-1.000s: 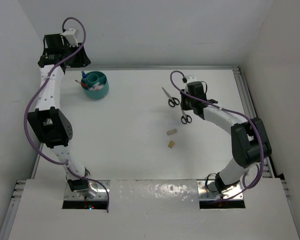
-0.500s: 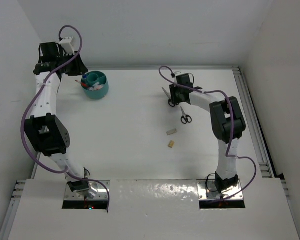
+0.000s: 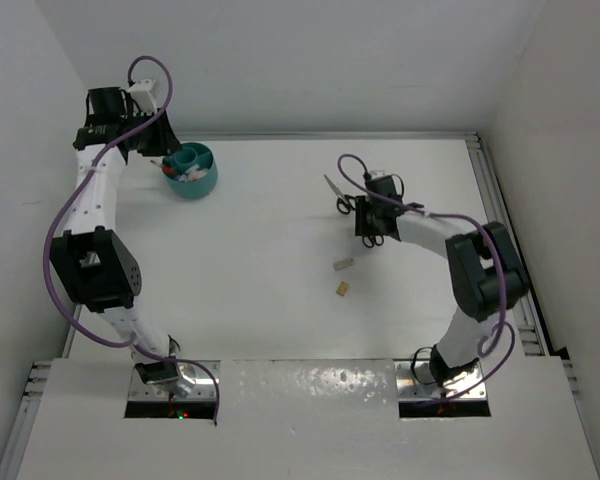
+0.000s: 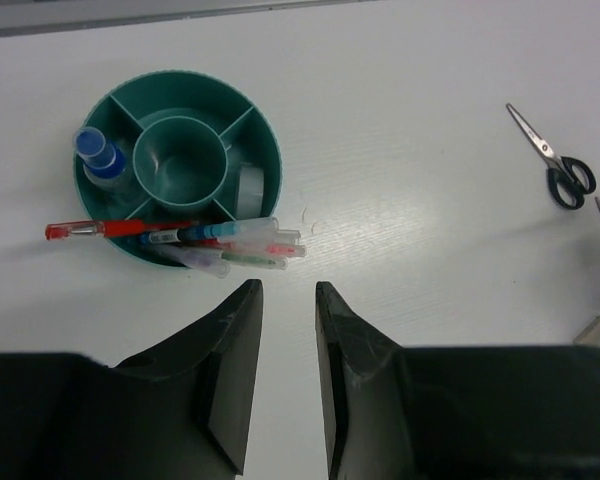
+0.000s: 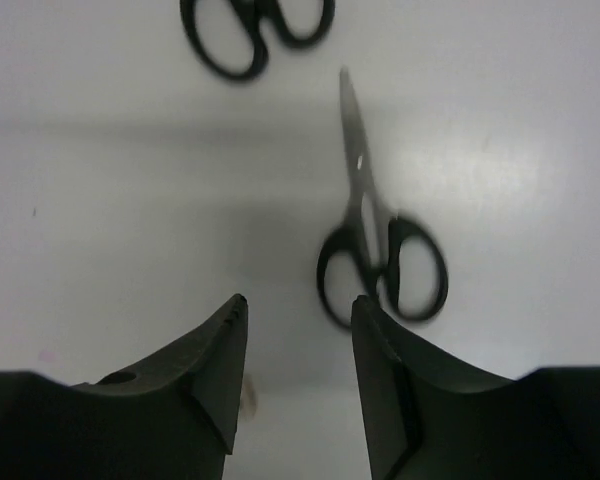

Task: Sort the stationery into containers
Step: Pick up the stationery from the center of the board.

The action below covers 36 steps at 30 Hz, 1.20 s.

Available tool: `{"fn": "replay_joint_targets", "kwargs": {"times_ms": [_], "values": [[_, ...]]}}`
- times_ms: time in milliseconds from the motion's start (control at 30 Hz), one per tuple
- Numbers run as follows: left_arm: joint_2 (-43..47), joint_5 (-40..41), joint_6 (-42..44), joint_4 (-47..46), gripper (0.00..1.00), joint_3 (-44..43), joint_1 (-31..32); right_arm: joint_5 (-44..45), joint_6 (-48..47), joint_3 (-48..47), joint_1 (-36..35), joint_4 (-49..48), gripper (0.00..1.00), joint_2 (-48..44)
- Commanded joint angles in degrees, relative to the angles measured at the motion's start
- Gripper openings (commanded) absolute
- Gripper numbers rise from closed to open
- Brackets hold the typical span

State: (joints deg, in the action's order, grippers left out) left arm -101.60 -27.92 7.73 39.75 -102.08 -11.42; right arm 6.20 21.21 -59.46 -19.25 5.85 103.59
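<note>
The teal organiser [image 3: 206,182] stands at the far left and holds a blue-capped glue bottle [image 4: 98,156], several pens [image 4: 215,236] lying over its near rim, and a pale tape ring [image 4: 249,183]. My left gripper [image 3: 150,147] hovers just left of the organiser [image 4: 271,150]; its fingers [image 4: 288,292] are slightly apart and empty. One pair of black-handled scissors [image 3: 341,195] lies free on the table. My right gripper [image 3: 370,220] is open and empty, low over the second scissors [image 5: 378,245], whose handles lie just beyond the fingertips [image 5: 298,305]. Two tan erasers [image 3: 344,264] [image 3: 341,288] lie nearer.
White walls close the table at the back and both sides, and a metal rail [image 3: 495,200] runs along the right edge. In the right wrist view the other scissors' handles [image 5: 252,30] show at the top edge. The left arm's purple cable [image 3: 60,215] loops over the left side.
My right gripper swung out over the far scissors, then came back nearer, over the second scissors. My left wrist shifted slightly beside the organiser. Nothing was picked up.
</note>
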Motion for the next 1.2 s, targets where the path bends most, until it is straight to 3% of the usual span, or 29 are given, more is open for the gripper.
{"fn": "replay_joint_targets", "kwargs": {"times_ms": [0, 67, 200, 500, 833, 1033, 1167], "values": [[3.07, 1.73, 1.85, 0.77, 0.26, 0.65, 1.84, 8.47, 21.14, 10.3, -3.51, -5.28, 0.46, -11.2], [3.6, 2.52, 0.81, 0.86, 0.26, 1.8, 2.36, 11.88, 32.16, 16.47, -6.05, -9.35, 0.51, -15.59], [5.01, 2.44, -0.25, 1.12, 0.26, 3.72, 2.46, 14.89, 44.07, 15.61, -9.57, -6.02, 0.6, -15.97], [11.42, 2.43, 1.68, 2.18, 0.26, 9.27, 1.84, 16.3, 63.66, 9.81, -12.21, 11.97, 0.61, -10.52], [13.01, 0.77, 0.63, 1.65, 0.26, 11.38, -0.53, 12.62, 71.5, 10.59, -14.51, 12.62, 0.57, -6.66], [12.66, 0.5, 0.1, 1.12, 0.26, 11.29, -0.53, 13.05, 67.48, 7.01, -13.45, 11.64, 0.53, -3.14], [12.57, 0.32, -0.34, 0.86, 0.26, 10.77, -0.53, 11.03, 65.8, 6.11, -12.49, 11.91, 0.4, -0.5]]}}
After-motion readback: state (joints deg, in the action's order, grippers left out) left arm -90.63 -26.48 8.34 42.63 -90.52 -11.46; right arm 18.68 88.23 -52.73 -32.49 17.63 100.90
